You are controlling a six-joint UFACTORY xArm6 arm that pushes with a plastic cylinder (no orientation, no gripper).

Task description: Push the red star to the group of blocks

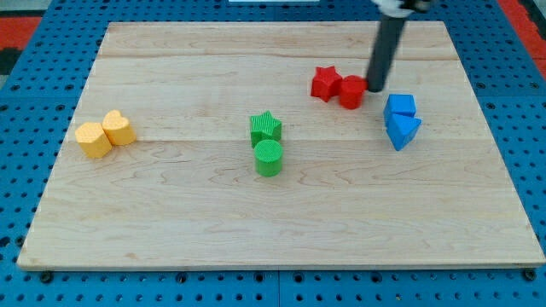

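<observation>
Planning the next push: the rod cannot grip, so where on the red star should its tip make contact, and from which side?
Probably the red star's upper edge, coming from the view's top. The green blocks lie below-left. My tip is now right of the red cylinder, which touches the star.

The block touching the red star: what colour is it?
Red too: the red block sits against the red star, seen in the camera view.

Wooden board on blue pegboard.
</observation>
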